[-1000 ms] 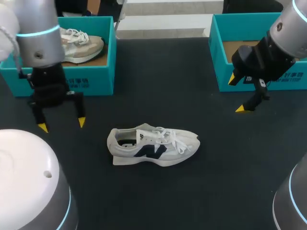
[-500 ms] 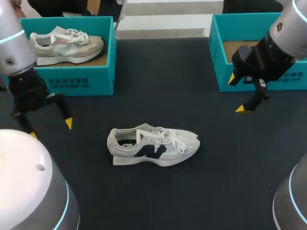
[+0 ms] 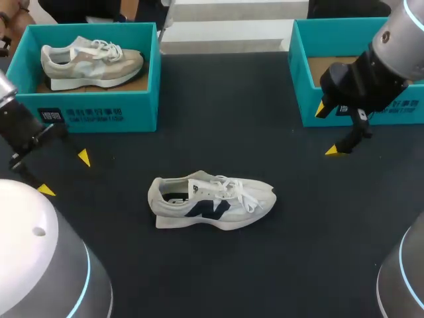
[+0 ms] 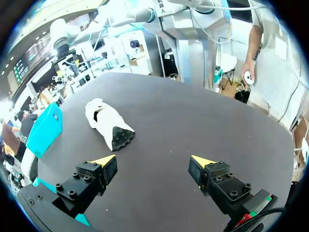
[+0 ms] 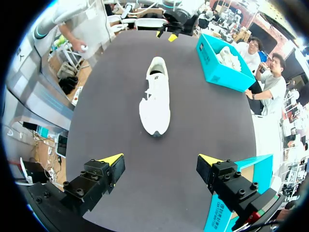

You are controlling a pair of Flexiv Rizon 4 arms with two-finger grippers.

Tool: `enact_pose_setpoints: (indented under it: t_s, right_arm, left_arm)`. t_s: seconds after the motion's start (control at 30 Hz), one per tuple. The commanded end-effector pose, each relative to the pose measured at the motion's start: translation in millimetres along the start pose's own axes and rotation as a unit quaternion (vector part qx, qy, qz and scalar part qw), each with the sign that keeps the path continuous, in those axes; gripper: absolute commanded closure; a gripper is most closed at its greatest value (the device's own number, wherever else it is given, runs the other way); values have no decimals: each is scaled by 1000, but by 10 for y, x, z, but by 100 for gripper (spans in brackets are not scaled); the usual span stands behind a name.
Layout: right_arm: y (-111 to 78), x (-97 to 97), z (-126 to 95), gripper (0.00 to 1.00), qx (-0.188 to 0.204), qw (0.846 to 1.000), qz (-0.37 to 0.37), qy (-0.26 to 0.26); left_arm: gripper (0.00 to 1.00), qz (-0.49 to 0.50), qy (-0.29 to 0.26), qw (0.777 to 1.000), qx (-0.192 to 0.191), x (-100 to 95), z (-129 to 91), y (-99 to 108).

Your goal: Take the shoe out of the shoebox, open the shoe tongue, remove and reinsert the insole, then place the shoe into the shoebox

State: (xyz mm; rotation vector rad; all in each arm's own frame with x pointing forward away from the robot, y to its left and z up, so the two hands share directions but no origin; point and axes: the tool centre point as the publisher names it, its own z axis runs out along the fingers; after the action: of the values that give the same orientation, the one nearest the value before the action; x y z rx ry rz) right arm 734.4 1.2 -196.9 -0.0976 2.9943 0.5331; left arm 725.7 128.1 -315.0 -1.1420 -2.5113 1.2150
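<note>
A white shoe (image 3: 212, 202) with a dark side logo lies on its sole in the middle of the black table, toe to the right, laces loose. My left gripper (image 3: 65, 173) hangs open near the table's left edge, well left of the shoe and in front of the left teal shoebox (image 3: 99, 114). In the left wrist view the shoe (image 4: 107, 123) lies far ahead of the open left gripper (image 4: 153, 160). My right gripper (image 3: 326, 130) stands open in front of the right teal shoebox (image 3: 311, 99), holding nothing. In the right wrist view the shoe (image 5: 155, 99) lies ahead of the open right gripper (image 5: 160, 159).
The left shoebox holds a beige shoe (image 3: 93, 56). The right shoebox shows only its brown cardboard floor (image 3: 328, 64). In the right wrist view the left shoebox (image 5: 219, 67) stands beyond the shoe, to one side.
My left arm has swung left and nearer the table's front edge, away from the shoe, with its gripper still open. The right arm and the shoe have not moved.
</note>
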Motion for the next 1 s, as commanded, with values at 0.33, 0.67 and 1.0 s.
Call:
enact_pose_setpoints:
  t_s: [0.33,0.67,1.0]
  right_arm:
    - [1,-7,14,0,0,1000,0,0]
    - [1,-7,14,0,0,1000,0,0]
    - [1,-7,14,0,0,1000,0,0]
  left_arm:
    - [0,-130,-297,912,251,276,16,78]
    - [0,-130,-297,912,251,276,16,78]
    - [0,-172,-273,917,235,276,-6,72]
